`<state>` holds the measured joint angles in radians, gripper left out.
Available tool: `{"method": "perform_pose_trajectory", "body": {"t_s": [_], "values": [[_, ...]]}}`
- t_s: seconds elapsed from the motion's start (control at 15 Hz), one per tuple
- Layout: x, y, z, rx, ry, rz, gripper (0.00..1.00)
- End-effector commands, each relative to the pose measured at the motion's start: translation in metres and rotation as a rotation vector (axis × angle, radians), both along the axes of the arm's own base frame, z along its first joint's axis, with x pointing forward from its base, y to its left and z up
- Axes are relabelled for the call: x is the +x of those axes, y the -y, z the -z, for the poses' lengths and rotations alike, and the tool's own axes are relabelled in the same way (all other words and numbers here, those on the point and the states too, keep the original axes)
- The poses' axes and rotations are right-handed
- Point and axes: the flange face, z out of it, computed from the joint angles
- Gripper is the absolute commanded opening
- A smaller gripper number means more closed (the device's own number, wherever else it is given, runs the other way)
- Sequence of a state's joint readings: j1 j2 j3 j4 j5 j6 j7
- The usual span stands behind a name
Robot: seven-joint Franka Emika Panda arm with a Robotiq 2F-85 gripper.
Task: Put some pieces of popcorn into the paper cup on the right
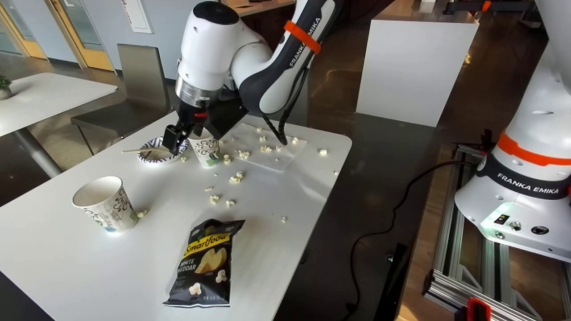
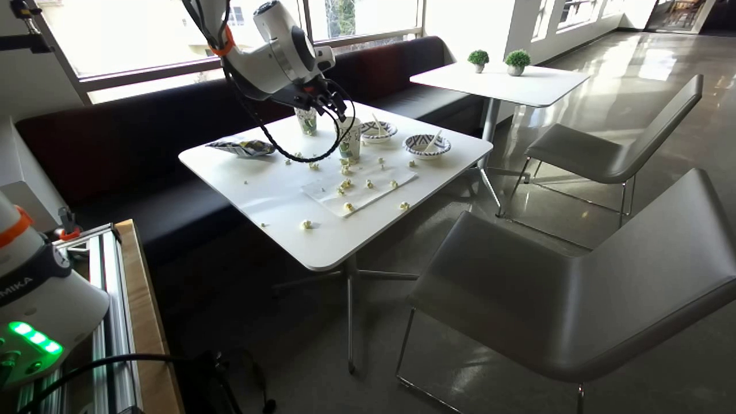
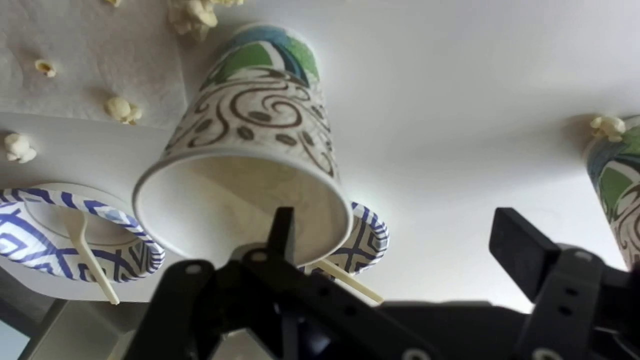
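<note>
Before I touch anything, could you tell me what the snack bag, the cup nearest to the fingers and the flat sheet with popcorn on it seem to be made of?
Snack bag: likely plastic film, low sheen; creased, with a flat end seam.
Cup: probably printed paper, matte; thin rolled rim.
Sheet: thin paper, it seems, dull and faintly wrinkled; napkin or parchment, unclear.

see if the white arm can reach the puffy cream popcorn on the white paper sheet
Probably yes, from above: the black end effector is open and the popcorn lies uncovered, though the white swirled paper cup beside it could hinder.
</note>
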<state>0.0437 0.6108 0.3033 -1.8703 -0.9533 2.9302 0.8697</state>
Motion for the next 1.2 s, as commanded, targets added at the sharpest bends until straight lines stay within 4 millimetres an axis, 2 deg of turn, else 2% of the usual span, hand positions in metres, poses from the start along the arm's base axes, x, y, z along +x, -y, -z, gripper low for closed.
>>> {"method": "perform_pose_trajectory", "body": {"t_s": [0.0, 0.27, 0.47, 0.8, 1.13], "values": [[-0.035, -0.007, -0.03, -0.049, -0.054, 0.06, 1.0], [-0.069, -0.017, -0.063, -0.103, -0.062, 0.13, 1.0], [-0.102, -0.02, -0.058, -0.124, -0.2, 0.172, 1.0], [-0.144, -0.007, -0.026, -0.157, -0.413, 0.254, 1.0], [-0.174, 0.003, 0.032, -0.203, -0.645, 0.235, 1.0]]}}
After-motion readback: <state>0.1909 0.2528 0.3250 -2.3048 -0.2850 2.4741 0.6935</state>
